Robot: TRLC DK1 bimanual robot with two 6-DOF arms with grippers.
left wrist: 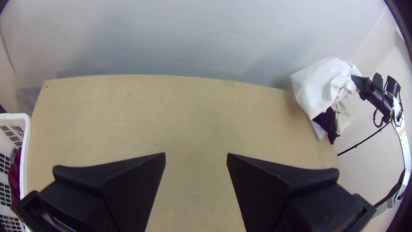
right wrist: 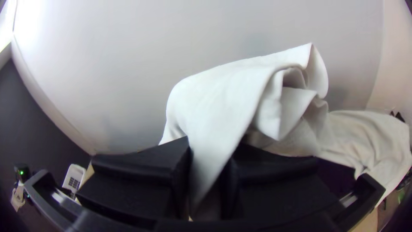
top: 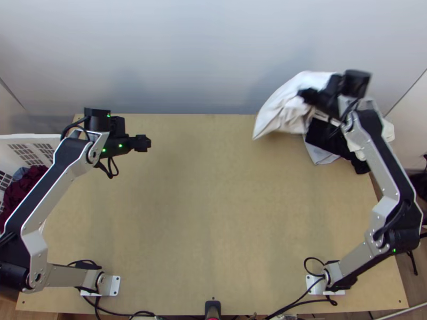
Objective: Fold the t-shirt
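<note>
Fabric of plain white (top: 285, 106), soft and matte, stands out in a rounded, bunched bulge at the table's far right corner; I take it for the t-shirt. My right gripper (top: 305, 96) has its flat black fingers closed on it, a smooth strip of the cloth running down between them in the right wrist view. Above the fingers the fabric doubles into thick rolls and a peaked, open-ended fold. I can't tell which part of the garment I have hold of, and the strip hides part of the fingers' inner faces.

Beneath and beside it lie a limp near-black cloth (top: 325, 136) and a wrinkled cream cloth (top: 388, 130), both partly covered by the white fabric or my right arm. Where one piece ends and the next begins, I can't make out.

My left gripper (top: 143, 143) hangs over the far left part of the light wooden table (top: 213, 202), well apart from the cloth, its wedge-shaped black fingers spread wide with nothing between them. At the left edge I see a white plastic basket with gridded walls (top: 32, 137), cut off by the view, holding a crumpled dark red cloth (top: 21, 189). A smooth pale grey panel (top: 213, 53) rises behind the table.
</note>
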